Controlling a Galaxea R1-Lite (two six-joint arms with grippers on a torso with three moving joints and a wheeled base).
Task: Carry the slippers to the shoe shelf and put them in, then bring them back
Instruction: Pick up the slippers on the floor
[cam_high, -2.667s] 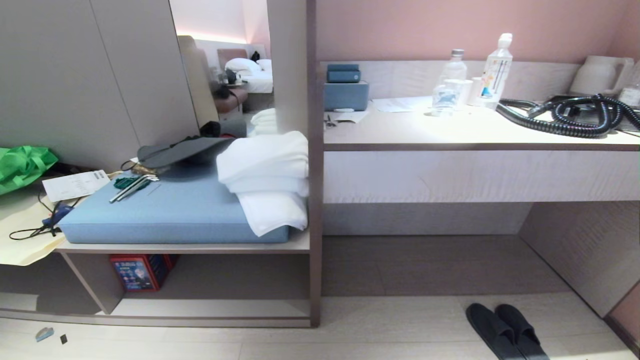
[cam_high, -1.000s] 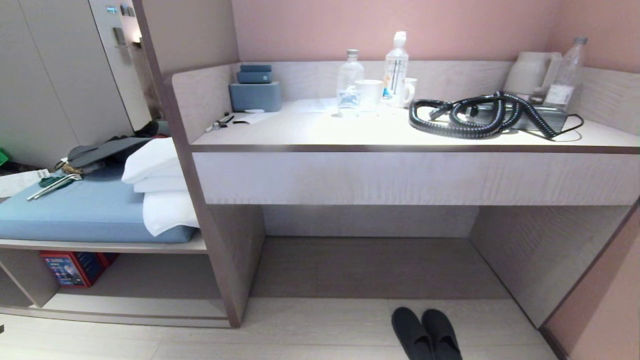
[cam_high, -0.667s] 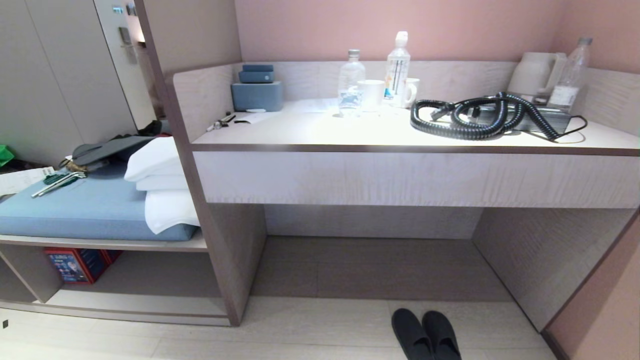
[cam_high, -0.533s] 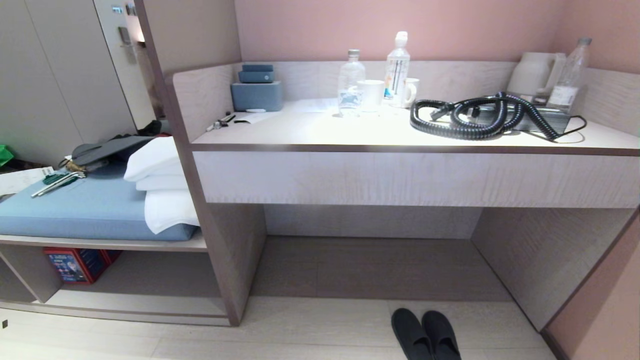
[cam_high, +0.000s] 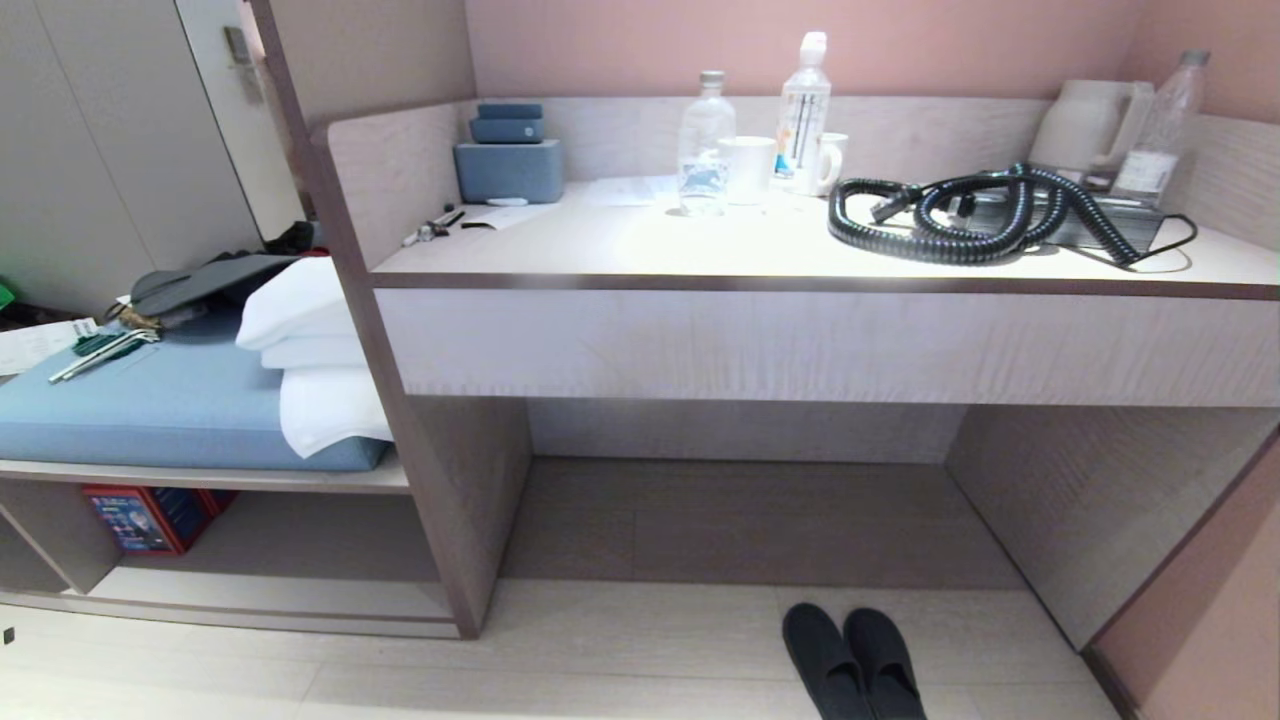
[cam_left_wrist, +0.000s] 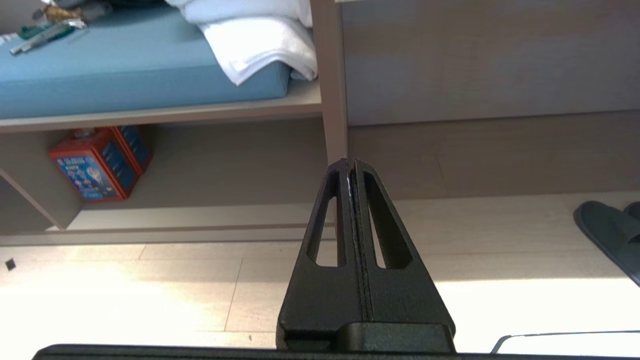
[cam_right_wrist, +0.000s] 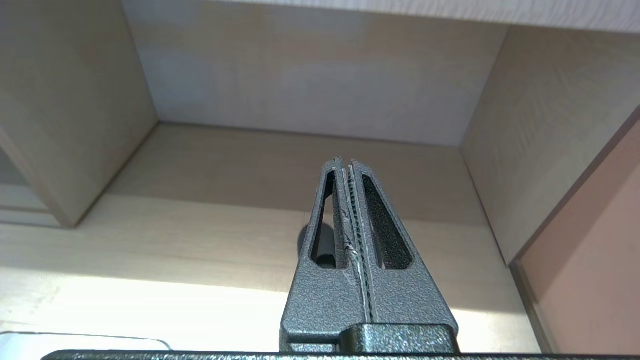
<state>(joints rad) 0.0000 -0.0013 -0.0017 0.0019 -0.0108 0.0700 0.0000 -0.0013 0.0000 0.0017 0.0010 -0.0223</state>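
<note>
The slippers (cam_high: 851, 661), a black pair lying side by side, rest on the pale floor in front of the recess under the counter, at the bottom edge of the head view. One slipper (cam_left_wrist: 607, 235) shows at the edge of the left wrist view. The shoe shelf (cam_high: 280, 595) is the low open cubby under the blue cushion at the left, with a pale base board and an upright divider (cam_high: 440, 540). My left gripper (cam_left_wrist: 348, 162) is shut and empty, hanging above the floor before the divider. My right gripper (cam_right_wrist: 346, 161) is shut and empty, facing the recess. Neither arm shows in the head view.
A red box (cam_high: 140, 515) stands in the cubby's left part. White folded towels (cam_high: 320, 370) and tools lie on the blue cushion (cam_high: 150, 410). The counter (cam_high: 800, 250) carries bottles, cups, a coiled black hose (cam_high: 960, 215) and a kettle. A pink wall (cam_high: 1200, 620) closes the right side.
The whole head view swung from the bench over to the counter, then dipped a little, so everything sits slightly higher in the picture. The slippers lie where they were.
</note>
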